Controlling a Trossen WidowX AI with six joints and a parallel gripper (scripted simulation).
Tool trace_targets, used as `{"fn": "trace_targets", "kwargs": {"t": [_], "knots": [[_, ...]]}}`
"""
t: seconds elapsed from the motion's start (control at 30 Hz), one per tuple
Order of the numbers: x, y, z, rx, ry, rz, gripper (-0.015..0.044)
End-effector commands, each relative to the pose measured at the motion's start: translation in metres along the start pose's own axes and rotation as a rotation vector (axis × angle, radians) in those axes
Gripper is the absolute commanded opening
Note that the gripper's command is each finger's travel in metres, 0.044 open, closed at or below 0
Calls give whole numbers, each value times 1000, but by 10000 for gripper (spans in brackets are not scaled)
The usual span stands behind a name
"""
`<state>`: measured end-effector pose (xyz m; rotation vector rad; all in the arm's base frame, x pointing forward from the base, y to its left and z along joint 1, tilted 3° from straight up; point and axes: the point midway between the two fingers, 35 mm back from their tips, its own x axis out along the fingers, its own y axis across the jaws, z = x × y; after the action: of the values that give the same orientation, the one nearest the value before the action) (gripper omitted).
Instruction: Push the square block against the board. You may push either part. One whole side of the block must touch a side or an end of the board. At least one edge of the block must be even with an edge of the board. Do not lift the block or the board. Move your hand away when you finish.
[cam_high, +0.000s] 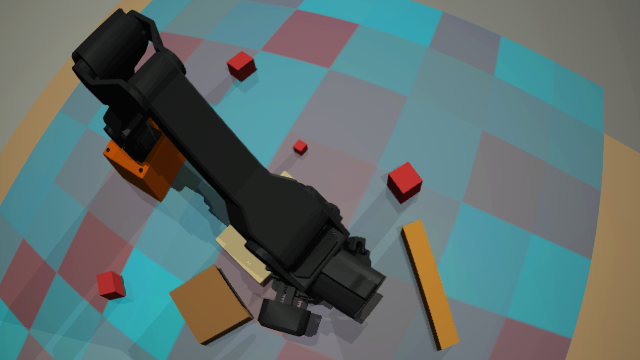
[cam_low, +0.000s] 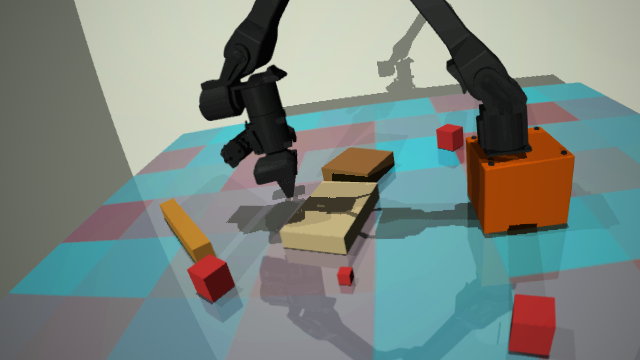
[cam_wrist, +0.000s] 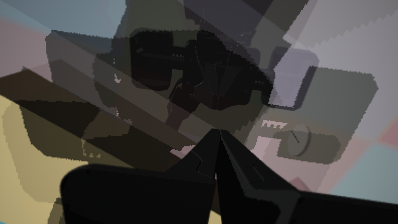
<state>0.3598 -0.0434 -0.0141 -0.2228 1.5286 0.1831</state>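
Note:
The brown square block (cam_high: 210, 305) (cam_low: 357, 161) lies flat near one end of the cream board (cam_high: 240, 252) (cam_low: 315, 230) (cam_wrist: 17, 175). A gap shows between them in the top view, and their facing sides are not parallel. The board lies flat, partly hidden under the arm in the top view. My gripper (cam_low: 290, 195) (cam_wrist: 217, 136) is shut and empty. Its tips point down, low beside the board's long side away from the arm base, close to it; whether they touch the board is unclear. The tips are hidden in the top view.
An orange bar (cam_high: 430, 285) (cam_low: 185, 227) lies on the far side of the gripper from the board. Several red cubes are scattered around, including a tiny one (cam_high: 300, 147) (cam_low: 345, 276) near the board's other end. The orange arm base (cam_high: 165, 175) (cam_low: 527, 195) stands beyond the board.

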Motion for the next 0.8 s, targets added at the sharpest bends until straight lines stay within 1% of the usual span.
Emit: {"fn": "trace_targets", "kwargs": {"t": [0.0,0.2,0.77], "knots": [[-37,-3,6,7,-39,-16,0],[-37,-5,5,30,-39,-16,0],[-36,-60,-28,616,-39,-9,0]]}}
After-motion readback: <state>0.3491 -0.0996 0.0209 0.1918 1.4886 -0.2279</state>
